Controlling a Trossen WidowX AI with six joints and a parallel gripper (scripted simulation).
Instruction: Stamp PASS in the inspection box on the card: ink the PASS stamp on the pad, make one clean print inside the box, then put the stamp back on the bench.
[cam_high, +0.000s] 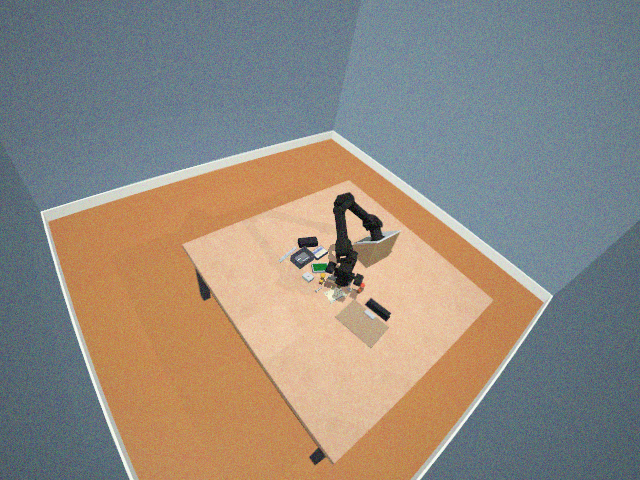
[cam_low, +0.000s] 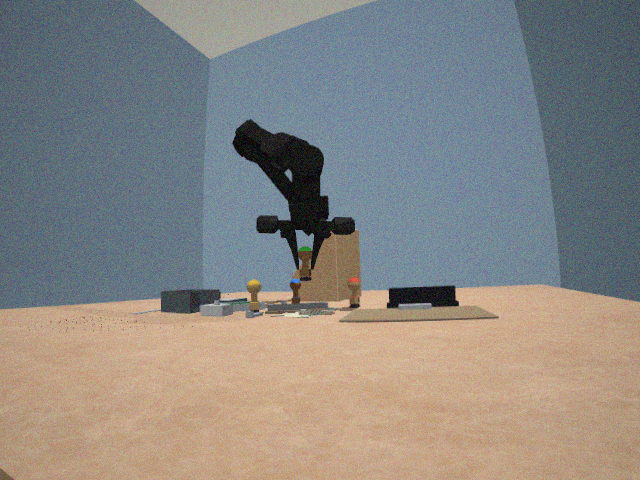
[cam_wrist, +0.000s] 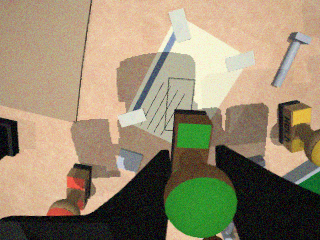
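My gripper (cam_low: 305, 267) (cam_wrist: 192, 155) is shut on the green-topped stamp (cam_low: 305, 258) (cam_wrist: 201, 206), held upright in the air. Below and beyond it in the wrist view lies the pale card (cam_wrist: 215, 55) (cam_high: 336, 295), with a blue stripe and tape at its visible corners. The outlined box (cam_wrist: 181, 78) has thin slanted lines across and beside it. I see no clear print in its visible part; the stamp hides its lower right. The stamp's face is hidden. I cannot tell which object is the ink pad.
A red-topped stamp (cam_low: 354, 292) (cam_wrist: 77, 187), a yellow-topped stamp (cam_low: 253, 295) (cam_wrist: 300, 127) and a blue-topped stamp (cam_low: 295, 291) stand nearby. A bolt (cam_wrist: 287, 62) lies beside the card. A brown board (cam_high: 363, 324) (cam_wrist: 40, 55), a black block (cam_high: 377, 308) and a green panel (cam_high: 320, 267) lie around it.
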